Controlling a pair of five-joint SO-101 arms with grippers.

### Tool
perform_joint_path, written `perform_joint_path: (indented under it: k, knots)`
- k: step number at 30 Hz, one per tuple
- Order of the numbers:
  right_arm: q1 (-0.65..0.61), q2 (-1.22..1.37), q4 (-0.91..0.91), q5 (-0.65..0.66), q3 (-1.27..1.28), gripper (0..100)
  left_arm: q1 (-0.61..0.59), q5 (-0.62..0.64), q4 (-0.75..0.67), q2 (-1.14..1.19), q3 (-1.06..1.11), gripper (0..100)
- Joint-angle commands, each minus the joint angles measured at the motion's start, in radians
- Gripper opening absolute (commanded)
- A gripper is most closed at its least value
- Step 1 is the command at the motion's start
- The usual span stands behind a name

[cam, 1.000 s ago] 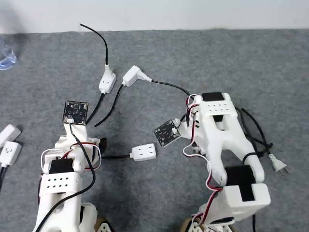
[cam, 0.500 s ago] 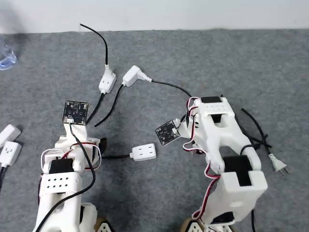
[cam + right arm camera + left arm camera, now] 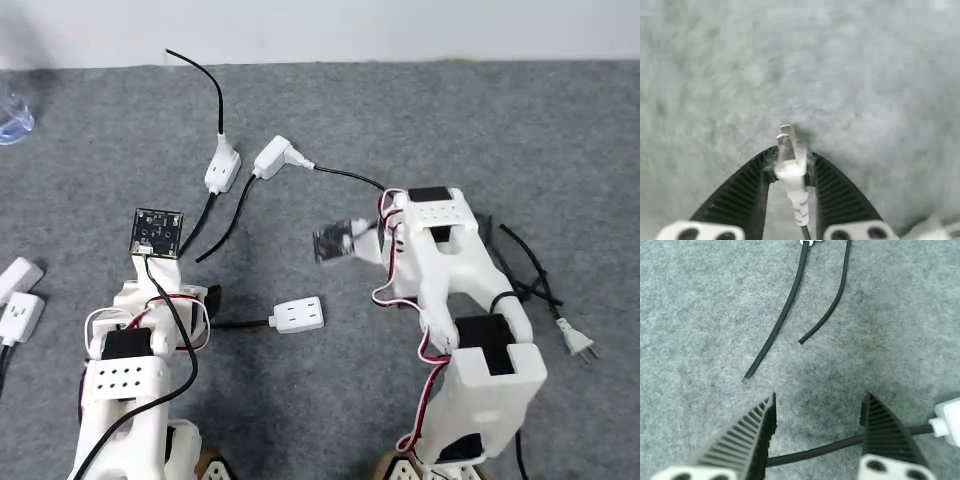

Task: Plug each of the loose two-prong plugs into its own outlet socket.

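Two white sockets [image 3: 20, 317] lie at the left edge of the grey desk [image 3: 500, 130]. Beside them, the left arm [image 3: 135, 370] sits folded near the front edge with its wrist aimed toward the far wall. The left gripper [image 3: 817, 407] hangs spread over bare surface and holds nothing. A black cord [image 3: 810, 454] crosses under its fingers and runs to an outlet socket [image 3: 299, 315] just to the right. Ahead of it lie the cut ends of two more cords [image 3: 790, 315], which lead up to two white connector blocks [image 3: 222, 165] near the middle. The ground between them is open.

The right arm [image 3: 450, 280] stretches forward with its wrist angled left. The right gripper [image 3: 791, 157] pinches a two-prong plug [image 3: 790, 172], whose prongs stick out past the fingertips, low over the desk. Beyond it, bare surface reaches the wall. A tangle of cord [image 3: 525, 275] lies against the arm's right side and ends in a second plug [image 3: 578, 343] lying flat.
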Motion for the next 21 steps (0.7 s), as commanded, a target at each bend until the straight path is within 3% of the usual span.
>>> perform_joint_path:
  k: [1, 8, 15, 21]
  knots:
    - [-0.01, -0.01, 0.027, -0.201, -0.063, 0.9, -0.002, 0.002, -0.018, -0.014, -0.004, 26]
    - [-0.008, 0.082, 0.019, -0.276, -0.12, 2.8, -0.002, 0.002, -0.018, -0.012, -0.004, 26]
    - [-0.008, 0.024, 0.12, -0.269, -0.187, 25.5, -0.002, 0.002, -0.018, -0.012, -0.004, 26]
    - [-0.001, 0.005, 0.154, -0.222, -0.187, 23.2, -0.002, 0.002, -0.018, -0.014, -0.004, 26]
